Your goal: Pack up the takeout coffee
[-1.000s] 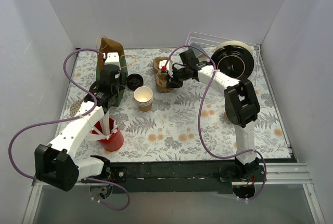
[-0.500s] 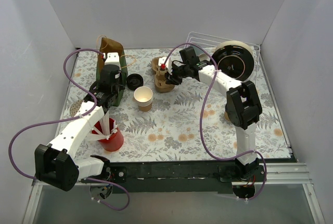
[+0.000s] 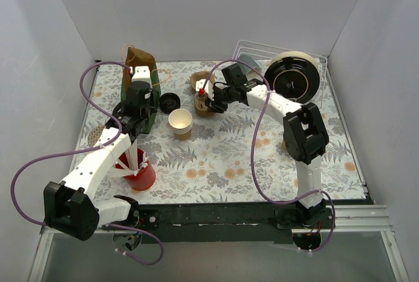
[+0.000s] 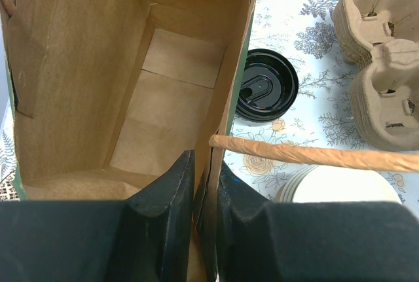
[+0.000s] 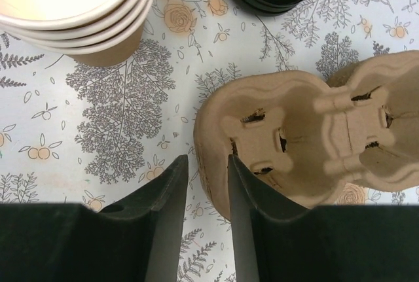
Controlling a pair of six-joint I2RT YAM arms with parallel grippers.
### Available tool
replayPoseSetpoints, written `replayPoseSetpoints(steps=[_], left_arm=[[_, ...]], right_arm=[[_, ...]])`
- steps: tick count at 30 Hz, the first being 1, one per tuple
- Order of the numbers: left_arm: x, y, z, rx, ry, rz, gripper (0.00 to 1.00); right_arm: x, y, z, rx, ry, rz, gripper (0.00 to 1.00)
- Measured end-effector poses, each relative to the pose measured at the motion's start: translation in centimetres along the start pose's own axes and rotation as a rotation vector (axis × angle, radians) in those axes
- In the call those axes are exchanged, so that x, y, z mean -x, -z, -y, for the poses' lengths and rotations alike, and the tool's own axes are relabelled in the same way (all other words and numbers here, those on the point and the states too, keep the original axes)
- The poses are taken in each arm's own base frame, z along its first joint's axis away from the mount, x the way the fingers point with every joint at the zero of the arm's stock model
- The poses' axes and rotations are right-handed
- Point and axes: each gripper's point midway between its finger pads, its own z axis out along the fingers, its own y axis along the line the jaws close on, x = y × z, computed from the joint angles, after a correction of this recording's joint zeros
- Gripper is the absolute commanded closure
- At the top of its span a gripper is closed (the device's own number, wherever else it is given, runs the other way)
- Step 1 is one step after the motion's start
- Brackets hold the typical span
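Brown paper bag: left gripper clamped | pulp carrier: right gripper ajar

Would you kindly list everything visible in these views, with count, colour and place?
paper cups: one nested stack, tan with white inside, centre-left of the table.
lids: one nested stack, black, on the cloth beside the bag.
cup carriers: one stack, brown pulp, behind the cups.
paper bag: one, brown, open and empty, back left.
red cup: one, holding white sticks, front left.
plate: one, black with a cream rim, upright in the rack.
wire rack: one, white, back right.
tablecloth: one, floral, covering the table.
left gripper: one, black, pinching the bag's wall.
right gripper: one, black, jaws slightly apart at the carriers' rim.
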Motion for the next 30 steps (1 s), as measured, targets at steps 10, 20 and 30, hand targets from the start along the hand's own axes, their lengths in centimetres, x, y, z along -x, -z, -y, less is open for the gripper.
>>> replayPoseSetpoints(steps=[10, 20, 30], left_arm=[[0.0, 0.0, 0.0, 0.000, 0.000, 0.000, 0.85], [0.0, 0.0, 0.0, 0.000, 0.000, 0.000, 0.85], [0.0, 0.0, 0.0, 0.001, 0.000, 0.000, 0.85]], right_arm=[[0.0, -0.1, -0.2, 0.011, 0.031, -0.003, 0.59], [-1.3, -0.9, -0.8, 0.045, 0.014, -0.027, 0.58], [-1.1, -1.0, -0.5, 0.038, 0.012, -0.026, 0.65]])
